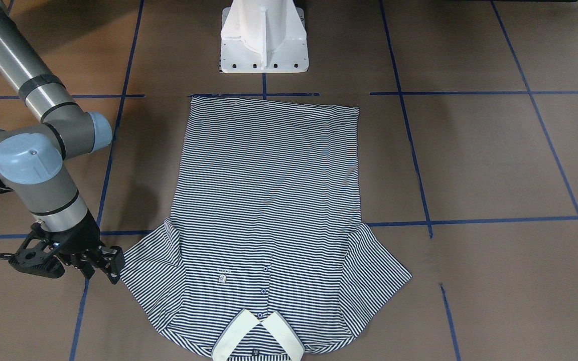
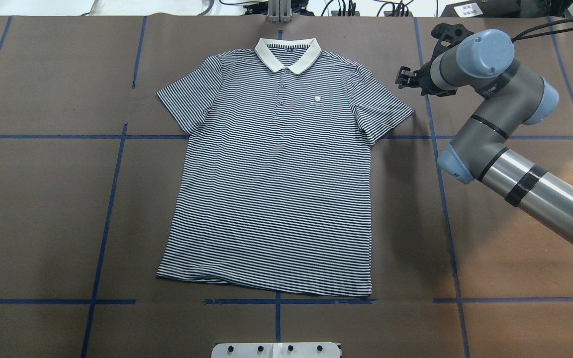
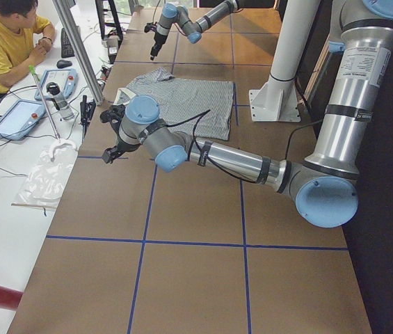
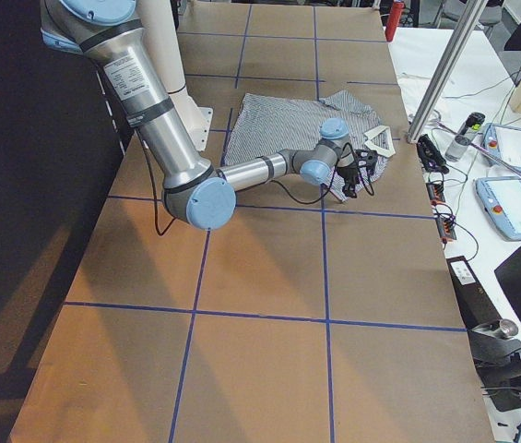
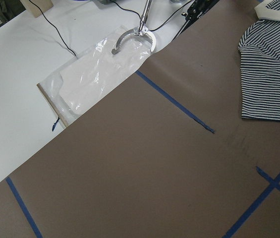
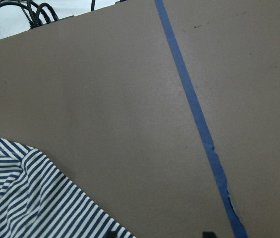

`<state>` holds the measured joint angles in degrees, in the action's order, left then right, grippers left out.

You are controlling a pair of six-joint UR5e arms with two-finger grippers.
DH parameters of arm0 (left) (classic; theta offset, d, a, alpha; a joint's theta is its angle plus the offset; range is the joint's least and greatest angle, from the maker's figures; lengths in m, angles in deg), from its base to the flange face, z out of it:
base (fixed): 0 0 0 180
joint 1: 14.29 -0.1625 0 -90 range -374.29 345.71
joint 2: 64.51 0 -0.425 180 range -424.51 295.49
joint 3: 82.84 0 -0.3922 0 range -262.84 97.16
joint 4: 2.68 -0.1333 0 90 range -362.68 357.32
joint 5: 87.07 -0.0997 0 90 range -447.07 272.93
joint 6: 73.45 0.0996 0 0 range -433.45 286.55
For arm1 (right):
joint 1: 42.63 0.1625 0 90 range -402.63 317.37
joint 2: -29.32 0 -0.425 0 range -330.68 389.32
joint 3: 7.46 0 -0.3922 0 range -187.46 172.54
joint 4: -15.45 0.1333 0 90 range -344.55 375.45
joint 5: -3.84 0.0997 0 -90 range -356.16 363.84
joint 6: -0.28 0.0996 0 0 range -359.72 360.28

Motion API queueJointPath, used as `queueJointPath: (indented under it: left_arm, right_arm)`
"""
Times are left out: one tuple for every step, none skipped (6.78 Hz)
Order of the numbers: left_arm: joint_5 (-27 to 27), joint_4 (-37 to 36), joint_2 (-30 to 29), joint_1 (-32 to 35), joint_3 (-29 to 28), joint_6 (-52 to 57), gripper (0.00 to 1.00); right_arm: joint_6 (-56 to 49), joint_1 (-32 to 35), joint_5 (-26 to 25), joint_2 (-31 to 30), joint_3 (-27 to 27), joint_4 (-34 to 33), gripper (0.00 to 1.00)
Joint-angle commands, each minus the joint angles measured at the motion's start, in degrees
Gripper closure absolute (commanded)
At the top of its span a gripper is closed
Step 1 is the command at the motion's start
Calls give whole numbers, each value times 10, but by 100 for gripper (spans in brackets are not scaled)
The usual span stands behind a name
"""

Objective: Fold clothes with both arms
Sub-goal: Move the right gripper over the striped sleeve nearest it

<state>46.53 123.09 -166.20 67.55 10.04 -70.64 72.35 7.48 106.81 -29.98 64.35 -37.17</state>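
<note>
The striped polo shirt (image 2: 276, 174) lies flat and face up on the brown table, white collar (image 2: 288, 52) at the far side and both sleeves spread. My right gripper (image 2: 400, 78) hovers open just off the sleeve on my right side (image 2: 383, 107), with nothing between its fingers. From across the table it (image 1: 106, 265) shows beside that sleeve's corner, and its wrist view shows the sleeve edge (image 6: 26, 198). My left gripper (image 3: 110, 152) hangs over bare table well left of the shirt (image 3: 182, 101). It is open.
The white pedestal base (image 1: 264, 40) stands at the shirt's hem side. Blue tape lines (image 2: 112, 199) grid the table. Beyond the far edge is a white bench with a plastic bag (image 5: 100, 69), tablets (image 3: 15, 118) and a seated person (image 3: 5, 42).
</note>
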Motion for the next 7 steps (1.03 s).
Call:
queueJointPath:
  left_arm:
    - [0,-1,-2,-5,-2,0,0]
    - [0,0,-2,-7,-2,0,0]
    - [0,-1,-1,-9,-2,0,0]
    - [-1,0,-1,-9,-2,0,0]
    - [0,0,-1,-9,-2,0,0]
    - [0,0,-1,-10,-2,0,0]
    - [-1,0,-1,-10,-2,0,0]
  right_arm:
    - [6,-19,-17,1,-11,4,37]
    - [5,-22,-18,0,-12,4,37]
    - [5,-24,-18,0,-12,4,37]
    - [6,-26,-18,-1,-12,4,38]
    - [8,-26,-18,-1,-11,4,38]
    - [8,-26,-18,-3,-10,5,38]
    - [8,-26,-17,-8,-5,6,37]
